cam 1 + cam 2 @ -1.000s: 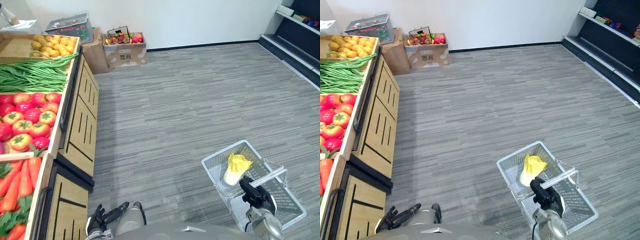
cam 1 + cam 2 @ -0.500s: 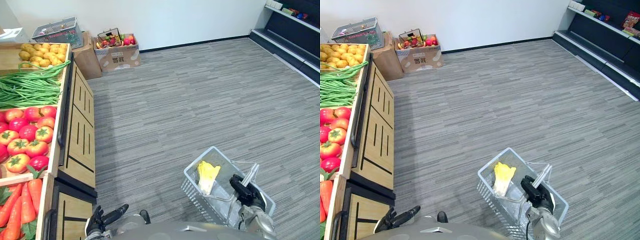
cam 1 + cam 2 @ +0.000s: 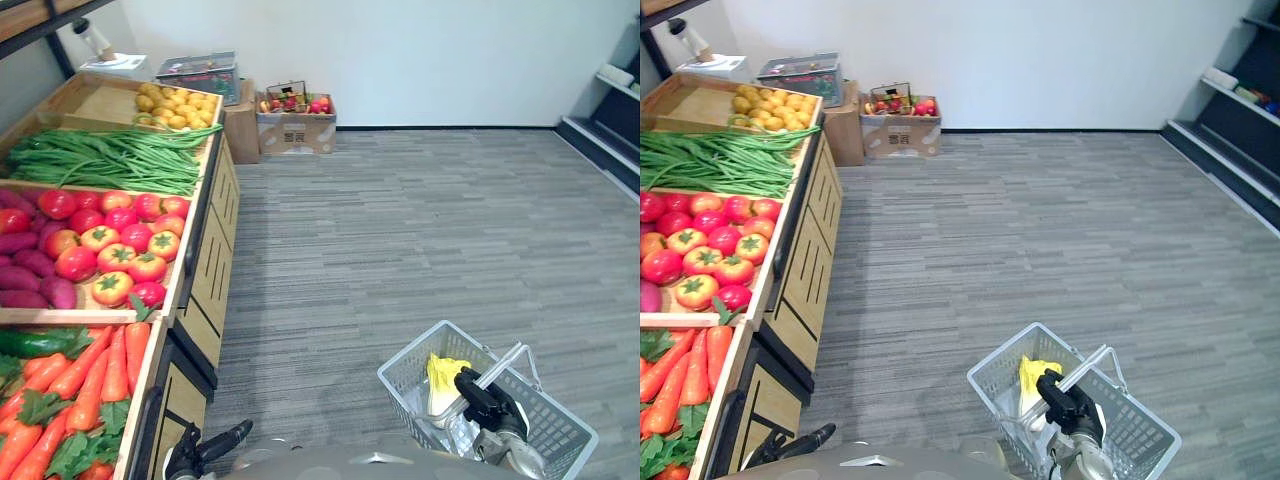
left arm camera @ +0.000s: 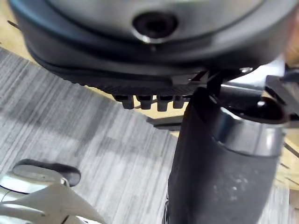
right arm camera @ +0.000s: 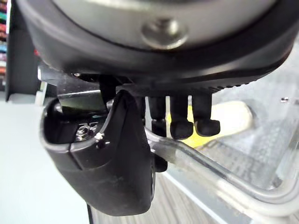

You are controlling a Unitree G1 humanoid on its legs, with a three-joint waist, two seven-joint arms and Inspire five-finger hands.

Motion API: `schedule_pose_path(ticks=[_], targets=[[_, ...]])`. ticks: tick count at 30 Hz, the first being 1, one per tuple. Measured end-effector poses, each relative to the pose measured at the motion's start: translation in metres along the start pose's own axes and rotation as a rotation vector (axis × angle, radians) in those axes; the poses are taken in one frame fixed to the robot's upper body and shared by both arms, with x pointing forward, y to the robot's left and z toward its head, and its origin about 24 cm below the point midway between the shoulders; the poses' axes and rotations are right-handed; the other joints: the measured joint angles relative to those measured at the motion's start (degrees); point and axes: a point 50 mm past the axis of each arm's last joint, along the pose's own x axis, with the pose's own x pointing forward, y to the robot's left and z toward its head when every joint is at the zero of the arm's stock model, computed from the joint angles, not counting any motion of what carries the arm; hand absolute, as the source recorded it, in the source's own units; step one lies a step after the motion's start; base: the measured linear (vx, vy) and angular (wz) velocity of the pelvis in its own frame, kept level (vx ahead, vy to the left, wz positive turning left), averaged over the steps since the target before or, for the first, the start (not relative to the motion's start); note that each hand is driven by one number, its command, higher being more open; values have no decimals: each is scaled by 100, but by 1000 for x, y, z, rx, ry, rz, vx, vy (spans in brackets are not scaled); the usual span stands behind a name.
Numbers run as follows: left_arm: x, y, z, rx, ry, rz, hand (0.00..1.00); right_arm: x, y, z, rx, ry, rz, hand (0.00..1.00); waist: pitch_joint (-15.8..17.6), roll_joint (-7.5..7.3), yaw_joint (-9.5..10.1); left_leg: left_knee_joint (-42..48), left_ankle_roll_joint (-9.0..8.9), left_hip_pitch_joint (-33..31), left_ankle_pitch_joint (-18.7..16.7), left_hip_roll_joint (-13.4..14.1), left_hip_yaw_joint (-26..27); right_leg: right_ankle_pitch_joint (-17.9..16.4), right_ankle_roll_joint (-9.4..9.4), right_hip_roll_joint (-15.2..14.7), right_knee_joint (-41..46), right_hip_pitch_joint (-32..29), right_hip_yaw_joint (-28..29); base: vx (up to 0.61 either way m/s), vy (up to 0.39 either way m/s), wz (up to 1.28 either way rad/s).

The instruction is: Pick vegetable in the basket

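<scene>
A grey wire basket (image 3: 560, 432) hangs at the lower right over the floor. My right hand (image 3: 487, 401) is shut on its metal handle (image 3: 503, 364); the right wrist view has the fingers (image 5: 180, 122) and thumb curled round that bar (image 5: 210, 173). Inside the basket lies a yellow-white cabbage (image 3: 443, 379), also visible past the fingers as a yellow patch (image 5: 230, 116). My left hand (image 3: 207, 449) hangs low beside the produce stand, fingers relaxed and holding nothing.
A wooden produce stand (image 3: 205, 275) runs along the left with green beans (image 3: 110, 160), tomatoes (image 3: 115, 240), carrots (image 3: 85, 385), purple tubers (image 3: 35, 275) and yellow potatoes (image 3: 175, 105). A cardboard box of fruit (image 3: 295, 125) stands by the far wall. Dark shelving (image 3: 1230, 130) lines the right.
The whole picture has shifted: the camera now takes in more of the produce stand. The basket has swung while staying in my right hand, the cabbage still inside.
</scene>
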Motion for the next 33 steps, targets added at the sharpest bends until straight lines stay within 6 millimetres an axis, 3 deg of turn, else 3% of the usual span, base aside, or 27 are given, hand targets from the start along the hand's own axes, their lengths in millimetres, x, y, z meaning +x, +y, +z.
schedule_pose_path(ticks=[2,3,5,7,8,9,10,12,13,15,17,18,20,21,23,25,28,30,32,33], targets=[[-1,1,-2,3,5,0,100,0,-1,1,0,-5,-1,0,25,8,-19,16,3,-30,-29,-1,-281,-438,110,208,-815,-248,102,98,54,60],[-1,2,-2,8,6,0,100,0,0,2,0,-8,0,0,23,0,-17,21,-28,-44,-21,0,-353,-447,105,276,-1168,-275,184,144,25,63],[1,0,2,30,-6,-9,100,0,1,5,1,-21,6,0,24,2,-37,48,-53,-122,-52,-10,-736,-357,247,677,-2576,-448,962,127,-14,78],[2,-3,5,22,-14,-13,100,-2,1,5,-2,-21,12,0,29,11,-63,59,-78,-126,-83,-60,-1077,-254,380,892,-3096,-542,1551,173,-99,109],[4,-4,9,8,-26,-12,100,-6,0,7,-13,-33,20,0,4,-35,-121,149,-122,-157,-159,-216,-1473,-165,509,920,-3318,-544,1999,228,-178,147],[4,-6,12,5,-33,-14,100,-8,0,8,-18,-42,26,0,-17,-80,-151,201,-127,-154,-200,-304,-1644,-143,546,854,-3313,-551,2082,271,-249,173],[6,-12,16,-4,-46,-26,100,-12,1,11,-28,-64,37,0,-74,-177,-148,332,-155,-150,-313,-498,-1939,-98,580,690,-3316,-542,2029,224,-209,124],[7,-13,19,-20,-56,-22,100,-14,5,21,-37,-111,68,0,-173,-306,-105,798,-208,-258,-670,-721,-2234,64,437,488,-3221,-501,1816,288,-267,124],[6,-23,18,-37,-51,-37,100,-12,6,31,-41,-146,72,0,-224,-51,-74,1155,-314,-461,-922,-542,-2416,-3,327,607,-3106,-498,1432,265,-239,107],[6,-35,20,-56,-61,-65,100,-9,12,41,-33,-179,84,0,-267,132,-30,1188,-351,-600,-954,-279,-2425,-89,187,629,-3083,-489,1022,196,-222,110],[7,-48,27,-72,-79,-94,100,-6,17,46,-28,-195,96,0,-260,169,-35,1112,-486,-646,-883,-71,-2431,-171,55,619,-2992,-434,671,131,-257,133],[7,-54,27,-63,-83,-115,100,-4,21,50,-23,-206,107,0,-259,131,-52,1044,-551,-621,-844,70,-2401,-278,-70,616,-2929,-282,386,86,-233,123],[7,-51,30,-53,-91,-113,100,0,24,49,-14,-206,111,0,-267,18,-67,972,-678,-626,-766,100,-2377,-391,-97,519,-2897,-201,159,41,-154,99],[8,-48,32,-41,-98,-112,100,4,25,46,-1,-189,103,0,-239,-40,-164,916,-669,-664,-781,220,-2099,-422,-103,435,-2905,-121,-55,-27,-68,96],[9,-44,32,-30,-94,-108,100,6,20,32,34,-134,62,0,-224,-73,-284,962,-854,-781,-697,647,-1231,-448,-120,296,-2885,5,-454,-36,-43,100],[10,-40,34,-20,-97,-101,100,5,18,23,41,-99,48,0,-205,-132,-286,983,-935,-803,-574,553,-1047,-576,-42,82,-2814,120,-635,-17,24,73],[11,-30,37,14,-104,-84,100,2,16,12,47,-67,39,0,-211,-171,-314,906,-923,-824,-382,266,-1093,-671,65,-204,-2987,398,-966,-22,49,70],[12,-25,42,22,-116,-76,100,0,14,9,46,-56,34,0,-220,-185,-311,702,-877,-838,-302,224,-1054,-653,96,-362,-3158,543,-1262,-47,63,78],[12,-19,39,21,-99,-58,100,-2,12,3,70,-42,16,0,-209,-256,-340,646,-908,-842,-428,760,220,-613,154,-515,-3236,759,-1711,-47,6,96],[12,-20,38,23,-95,-59,100,-3,11,3,72,-41,9,0,-209,-258,-343,659,-879,-841,-410,839,478,-612,156,-586,-3230,810,-1838,0,36,102]])
